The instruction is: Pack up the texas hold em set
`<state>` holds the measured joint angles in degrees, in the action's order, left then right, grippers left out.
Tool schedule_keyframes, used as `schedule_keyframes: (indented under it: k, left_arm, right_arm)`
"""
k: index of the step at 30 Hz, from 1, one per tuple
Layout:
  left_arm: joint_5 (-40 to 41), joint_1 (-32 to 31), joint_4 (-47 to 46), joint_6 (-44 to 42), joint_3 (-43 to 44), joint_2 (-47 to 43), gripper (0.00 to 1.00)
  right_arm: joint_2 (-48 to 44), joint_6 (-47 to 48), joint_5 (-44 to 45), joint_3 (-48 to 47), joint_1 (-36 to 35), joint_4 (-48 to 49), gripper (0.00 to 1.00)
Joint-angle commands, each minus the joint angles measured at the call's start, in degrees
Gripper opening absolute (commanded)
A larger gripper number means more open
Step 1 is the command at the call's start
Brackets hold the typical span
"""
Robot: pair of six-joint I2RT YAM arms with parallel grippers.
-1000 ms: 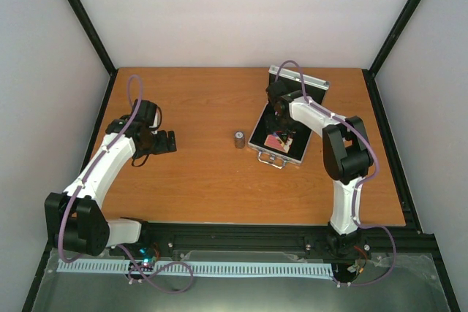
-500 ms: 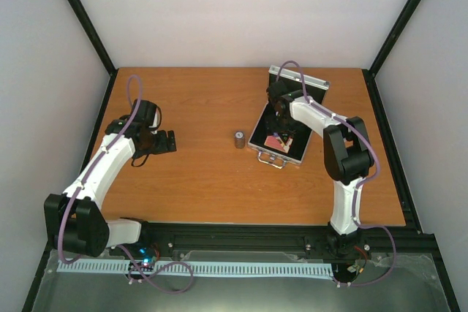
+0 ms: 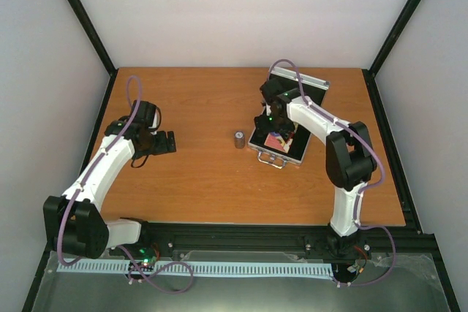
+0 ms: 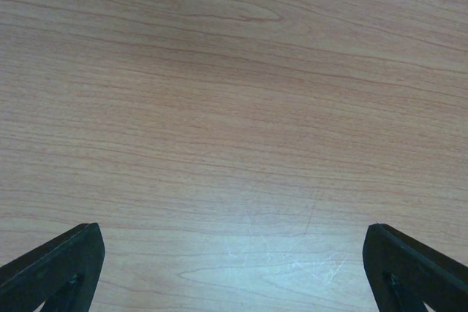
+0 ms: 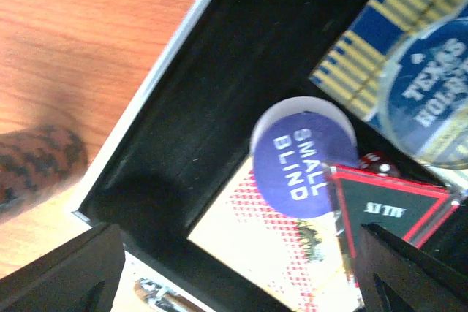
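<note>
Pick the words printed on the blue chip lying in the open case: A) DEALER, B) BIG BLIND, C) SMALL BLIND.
C: in the right wrist view, the blue chip inside the black-lined case reads SMALL BLIND in white letters.

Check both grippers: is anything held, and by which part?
Nothing is held: right gripper open above the case, left gripper open over the table.
</note>
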<state>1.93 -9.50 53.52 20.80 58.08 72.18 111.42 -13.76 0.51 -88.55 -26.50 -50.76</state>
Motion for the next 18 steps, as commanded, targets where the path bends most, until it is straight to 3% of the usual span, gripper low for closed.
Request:
schedule_keyframes:
  k: [1,10,18]
  left_arm:
    - [-0.3,-0.3,-1.0,1.2,-0.1,-1.3,1.0]
    - [-0.5,-0.2,-1.1,1.2,-0.2,-1.4,1.0]
    - [-0.7,-0.3,-0.9,1.1,0.0,-2.0,1.0]
  right_arm:
    - [-1.1,0.6,-2.4,-1.3,-1.8,-0.3,0.88]
    - [-0.6,1.0,-0.2,-8.2,-9.8,-4.6,0.91]
    - [6.4,1.7,-2.2,-15.9,-13.2,-7.8,0.92]
